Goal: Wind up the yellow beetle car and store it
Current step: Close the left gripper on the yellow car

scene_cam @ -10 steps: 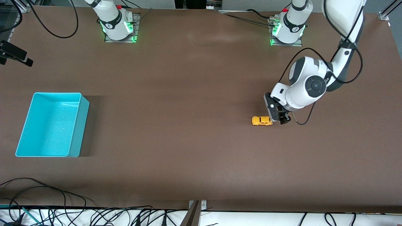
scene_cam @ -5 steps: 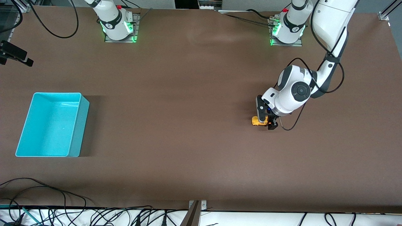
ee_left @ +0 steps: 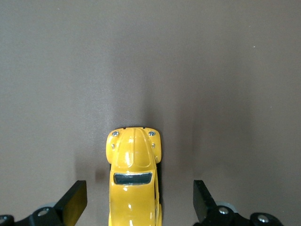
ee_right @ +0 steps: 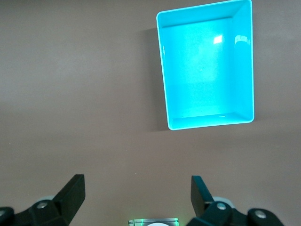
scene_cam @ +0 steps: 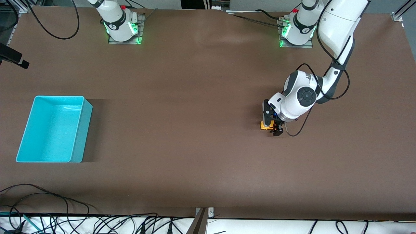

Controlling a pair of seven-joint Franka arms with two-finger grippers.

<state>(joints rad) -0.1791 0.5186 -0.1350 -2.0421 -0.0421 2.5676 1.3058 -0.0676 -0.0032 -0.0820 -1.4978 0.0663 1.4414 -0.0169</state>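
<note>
The yellow beetle car (scene_cam: 262,125) stands on the brown table toward the left arm's end. My left gripper (scene_cam: 272,124) is down over it and open, with one finger on each side of the car and a gap on both sides. In the left wrist view the car (ee_left: 134,179) lies between the fingertips (ee_left: 75,203), its bonnet pointing away from the gripper (ee_left: 139,202). My right gripper (ee_right: 138,193) is open and empty, waiting high above the table near its base. It is partly in sight in the front view.
The empty turquoise bin (scene_cam: 52,130) stands toward the right arm's end of the table and also shows in the right wrist view (ee_right: 207,70). Cables lie along the table edge nearest the front camera (scene_cam: 97,221). My right gripper (scene_cam: 13,58) juts in at the right arm's end.
My left gripper has moved from beside the car to over it and now straddles it. The car and the bin have not moved.
</note>
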